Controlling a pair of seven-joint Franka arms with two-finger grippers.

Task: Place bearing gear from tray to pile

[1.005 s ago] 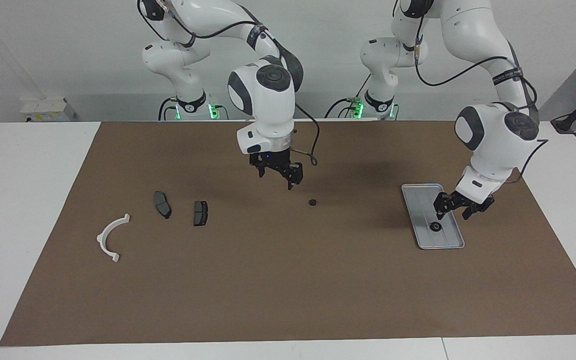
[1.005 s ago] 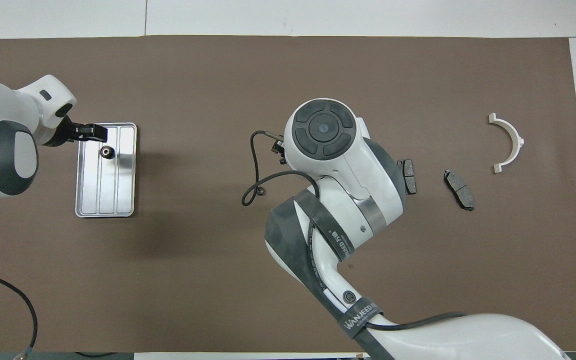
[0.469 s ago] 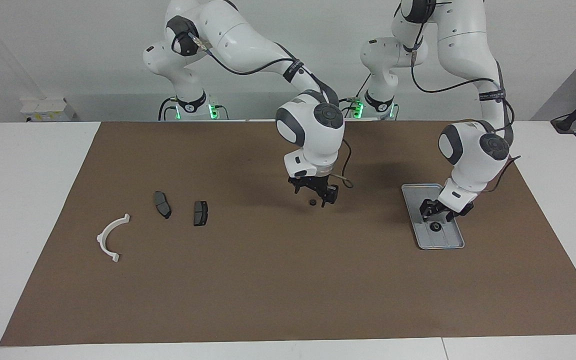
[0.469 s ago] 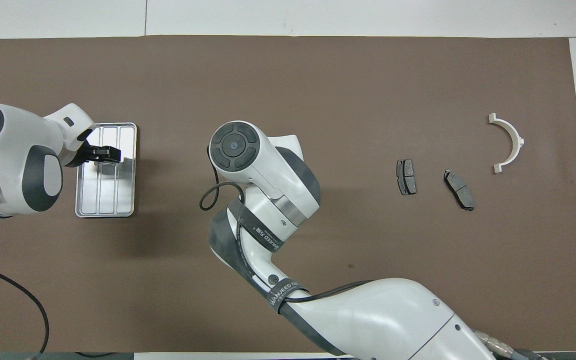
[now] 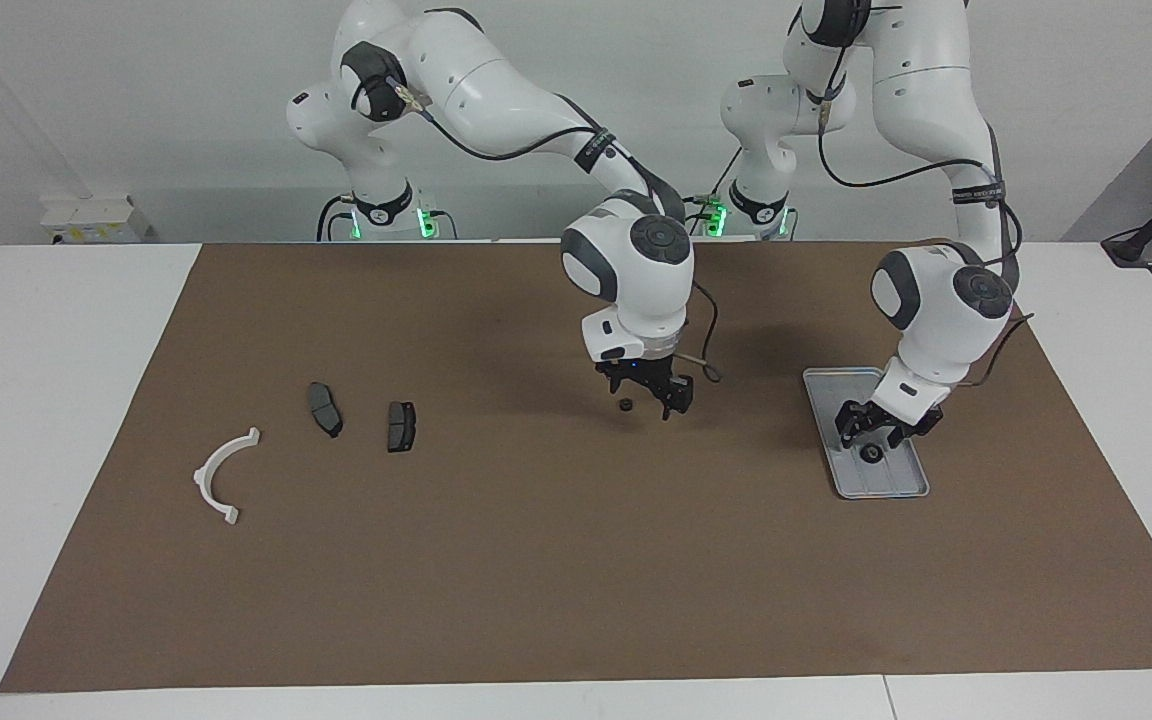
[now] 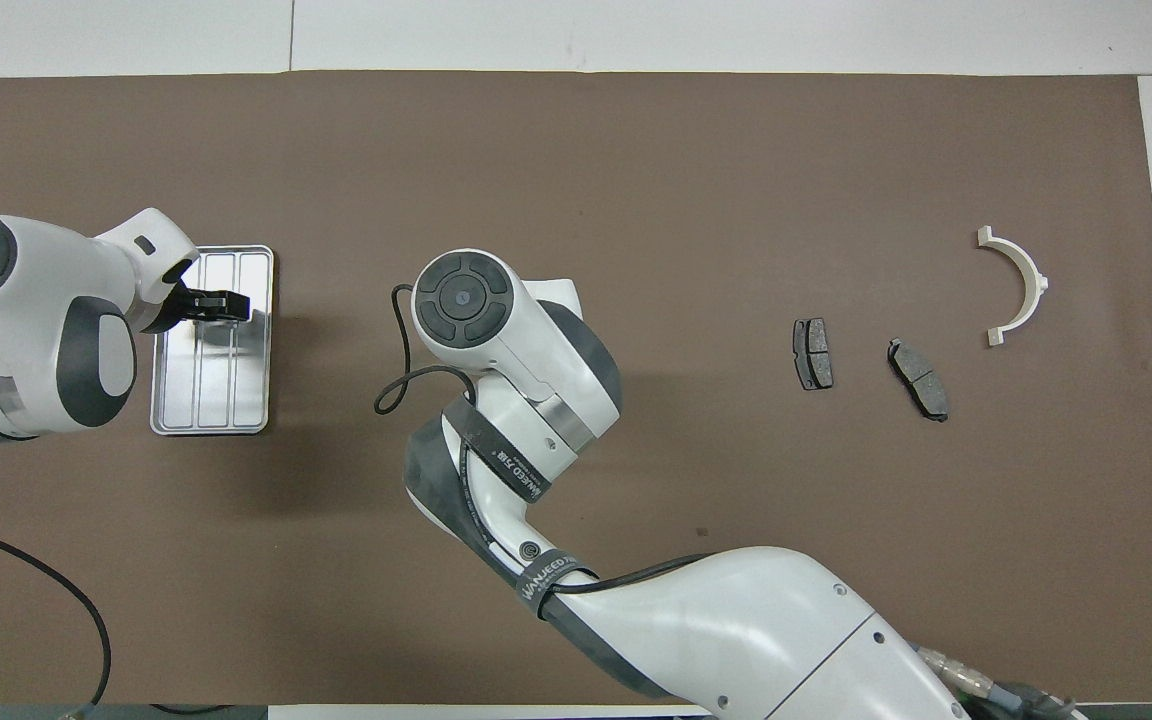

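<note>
while a small black bearing gear (image 5: 872,454) lies in the tray (image 5: 911,486) at the left arm's end of the mat, the left gripper (image 5: 872,428) is held low over it with fingers parted around nothing, and a second gear (image 5: 625,405) sits on the mat under the open, empty right gripper (image 5: 654,396). each descent is best centred before closing — the tray's raised rim and ridges should be kept clear. open mat (image 5: 536,560) is left between the gear and the pile (image 5: 321,440) at the right arm's end.
</note>
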